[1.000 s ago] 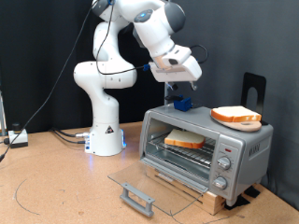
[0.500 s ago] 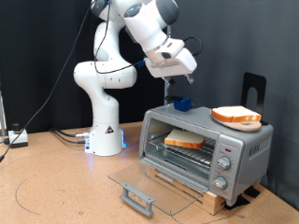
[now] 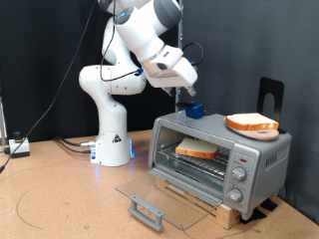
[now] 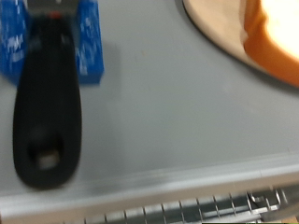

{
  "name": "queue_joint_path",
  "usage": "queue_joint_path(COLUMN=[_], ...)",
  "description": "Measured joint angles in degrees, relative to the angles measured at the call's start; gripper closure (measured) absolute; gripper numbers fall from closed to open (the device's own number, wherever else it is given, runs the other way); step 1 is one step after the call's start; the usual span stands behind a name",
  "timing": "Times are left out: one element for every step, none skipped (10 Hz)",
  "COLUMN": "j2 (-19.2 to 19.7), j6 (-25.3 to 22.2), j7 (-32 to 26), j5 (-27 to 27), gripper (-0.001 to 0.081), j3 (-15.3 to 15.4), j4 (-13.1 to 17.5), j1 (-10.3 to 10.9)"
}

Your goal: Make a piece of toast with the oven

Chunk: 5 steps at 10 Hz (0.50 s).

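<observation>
The silver oven (image 3: pixel 254 159) stands at the exterior view's right with its glass door (image 3: pixel 164 191) dropped open. One piece of toast (image 3: pixel 199 149) lies inside on the wire rack. A second alike slice (image 3: pixel 251 122) lies on a tan plate (image 3: pixel 269 135) on the oven's top. My gripper (image 3: pixel 183 97) hangs just above the oven's top, at its far left corner, and nothing shows between its fingers. The wrist view looks down on the oven's grey top (image 4: pixel 177 112), the plate's edge (image 4: pixel 220 42), the second slice (image 4: pixel 280 37) and the rack (image 4: pixel 215 207).
A small blue and black object (image 3: pixel 194 110) sits on the oven's top right under the gripper; it also shows in the wrist view (image 4: pixel 47 103). The door's grey handle (image 3: pixel 146 211) juts out over the table. A black stand (image 3: pixel 271 95) rises behind the oven.
The hand has swung a little towards the exterior view's left, above the oven's top. The toast, the plate and the door have not moved.
</observation>
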Motion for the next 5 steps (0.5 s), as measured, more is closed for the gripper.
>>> queue_joint_path(j2=[2.1,4.3,6.5,8.6,10.6], j6=[0.0,0.0,0.0,0.2,0.7], j7=[-1.4,-2.3,-2.9,-3.7,-3.9], j5=[-1.2,-2.6,-3.5,-3.6,-3.6], gripper=[-0.0001,-0.0001,-0.0001,-0.0001,-0.0001], j3=[-0.8,-1.4,-1.9,-2.3,-2.7], j4=[1.2,2.5,3.9,5.3,6.6], j1=[-1.0,-1.9,-2.7,-3.4,-4.2])
